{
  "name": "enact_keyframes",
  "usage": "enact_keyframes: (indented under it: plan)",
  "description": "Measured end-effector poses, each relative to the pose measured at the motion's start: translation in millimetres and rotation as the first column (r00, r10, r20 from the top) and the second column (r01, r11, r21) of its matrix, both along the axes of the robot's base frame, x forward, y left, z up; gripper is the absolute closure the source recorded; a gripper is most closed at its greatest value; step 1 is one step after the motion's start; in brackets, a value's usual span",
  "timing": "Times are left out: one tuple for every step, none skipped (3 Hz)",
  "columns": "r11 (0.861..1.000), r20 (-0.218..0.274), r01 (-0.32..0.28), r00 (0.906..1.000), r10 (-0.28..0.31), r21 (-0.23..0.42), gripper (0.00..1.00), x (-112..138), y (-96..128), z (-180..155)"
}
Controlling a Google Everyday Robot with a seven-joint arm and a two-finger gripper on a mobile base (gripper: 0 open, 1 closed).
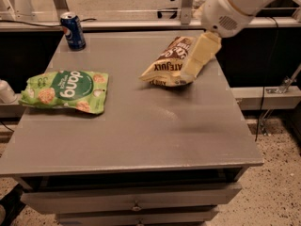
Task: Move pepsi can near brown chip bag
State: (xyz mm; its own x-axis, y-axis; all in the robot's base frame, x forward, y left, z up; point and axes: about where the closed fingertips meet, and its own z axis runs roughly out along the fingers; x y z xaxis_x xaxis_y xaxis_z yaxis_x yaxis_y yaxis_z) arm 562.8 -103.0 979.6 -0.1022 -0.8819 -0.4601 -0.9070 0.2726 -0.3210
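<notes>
The pepsi can [73, 30] stands upright at the far left corner of the grey table [155, 131]. The brown chip bag [165, 66] lies at the far right of the tabletop, cream end toward me. My arm [235, 6] reaches in from the upper right. My gripper [194, 62] hangs over the right part of the brown chip bag and covers part of it. It is far to the right of the can.
A light-green "dang" bag [66, 89] lies at the left of the table, between the can and the near edge. Drawers [136, 204] sit under the tabletop. A metal rail [141, 23] runs behind the table. A white object [5, 92] stands off the left edge.
</notes>
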Motion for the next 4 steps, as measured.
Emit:
enact_keyframes:
  plan:
    - [0.991, 0.011, -0.051, 0.9987, 0.05, 0.121, 0.0, 43.7, 54.1, -1.6]
    - [0.991, 0.011, -0.051, 0.9987, 0.05, 0.121, 0.0, 43.7, 54.2, -1.6]
    - [0.979, 0.006, -0.042, 0.9991, 0.041, 0.2, 0.0, 52.8, 62.1, -9.6]
    - [0.939, -0.003, -0.024, 0.9996, 0.027, 0.344, 0.0, 84.8, 89.5, -21.4]
